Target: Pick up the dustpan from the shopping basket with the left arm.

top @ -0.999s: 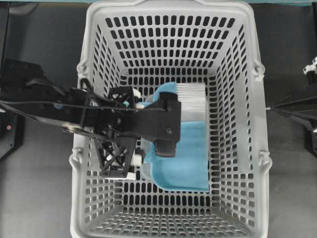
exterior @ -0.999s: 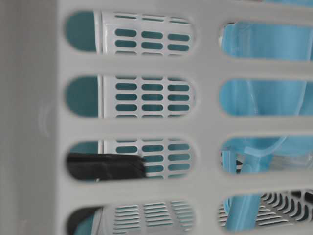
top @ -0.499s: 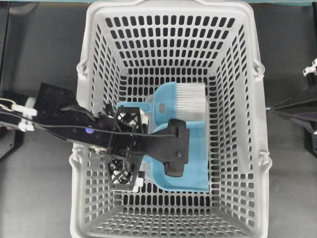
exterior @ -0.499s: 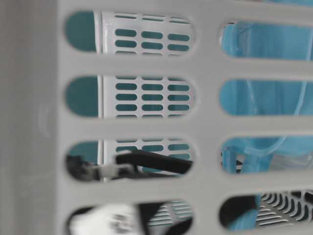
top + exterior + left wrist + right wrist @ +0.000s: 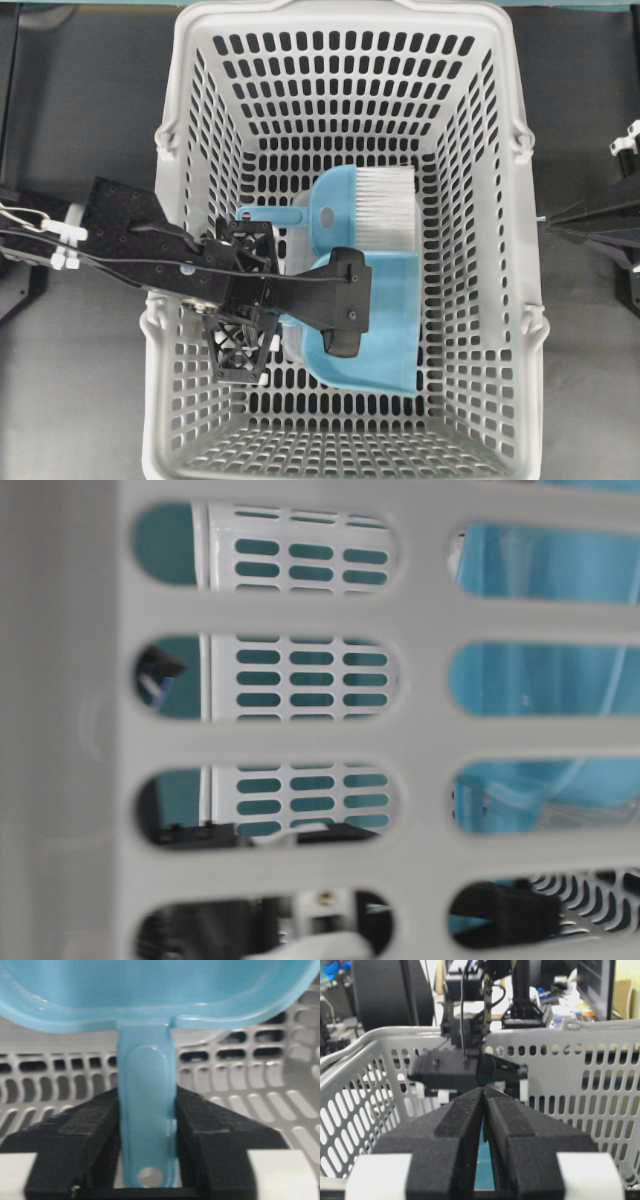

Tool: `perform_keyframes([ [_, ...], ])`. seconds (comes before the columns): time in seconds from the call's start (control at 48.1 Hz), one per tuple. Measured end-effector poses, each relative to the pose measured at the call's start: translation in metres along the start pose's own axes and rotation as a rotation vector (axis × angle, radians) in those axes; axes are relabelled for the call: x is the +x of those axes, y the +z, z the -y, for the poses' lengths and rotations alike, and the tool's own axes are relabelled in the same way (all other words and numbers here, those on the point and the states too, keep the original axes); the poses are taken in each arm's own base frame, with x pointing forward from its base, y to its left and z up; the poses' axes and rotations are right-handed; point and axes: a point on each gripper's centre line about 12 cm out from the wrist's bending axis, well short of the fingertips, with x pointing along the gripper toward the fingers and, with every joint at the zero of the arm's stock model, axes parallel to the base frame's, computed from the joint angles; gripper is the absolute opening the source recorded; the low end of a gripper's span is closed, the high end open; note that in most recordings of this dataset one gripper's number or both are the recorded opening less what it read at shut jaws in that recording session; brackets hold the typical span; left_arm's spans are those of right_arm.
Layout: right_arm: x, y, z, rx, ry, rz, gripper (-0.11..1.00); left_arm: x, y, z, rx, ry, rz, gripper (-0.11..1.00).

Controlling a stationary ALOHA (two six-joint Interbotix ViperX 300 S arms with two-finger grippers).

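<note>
Item: dustpan, teal, lying lower centre of the overhead frame inside the shopping basket, beside a hand brush (white bristles).

Left gripper: we see its jaws pinching the dustpan's thin handle from both sides.

Right gripper: pressed together, outside the basket.

Step, as we judge it: grasp made, lift pending. Next move calls for a straight rise clear of the basket wall.

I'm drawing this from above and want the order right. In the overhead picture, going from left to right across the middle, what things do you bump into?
The left arm → the shopping basket, its left wall → the left gripper → the dustpan → the basket's right wall → the right arm at the edge.
</note>
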Motion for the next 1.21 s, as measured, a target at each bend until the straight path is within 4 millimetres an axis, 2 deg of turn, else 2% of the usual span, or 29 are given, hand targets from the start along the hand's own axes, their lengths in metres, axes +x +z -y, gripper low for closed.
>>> perform_keyframes([
  [0.146, 0.0, 0.0, 0.0, -0.002, 0.0, -0.002, 0.0, -0.028, 0.01, 0.0, 0.001, -0.007, 0.061, 0.28],
  [0.333, 0.0, -0.002, 0.0, 0.0, 0.0, -0.009, 0.0, -0.085, 0.023, -0.002, -0.008, -0.013, 0.129, 0.28],
  [0.582, -0.001, -0.001, 0.0, 0.0, 0.0, -0.003, 0.0, -0.148, 0.028, -0.022, -0.059, -0.006, 0.186, 0.28],
  [0.832, -0.002, 0.001, 0.0, 0.003, 0.0, 0.003, 0.0, -0.162, 0.025, -0.031, -0.08, -0.003, 0.227, 0.28],
  [1.207, -0.002, 0.001, 0.0, 0.008, -0.001, 0.003, 0.0, -0.16, 0.027, -0.031, -0.078, -0.008, 0.265, 0.28],
])
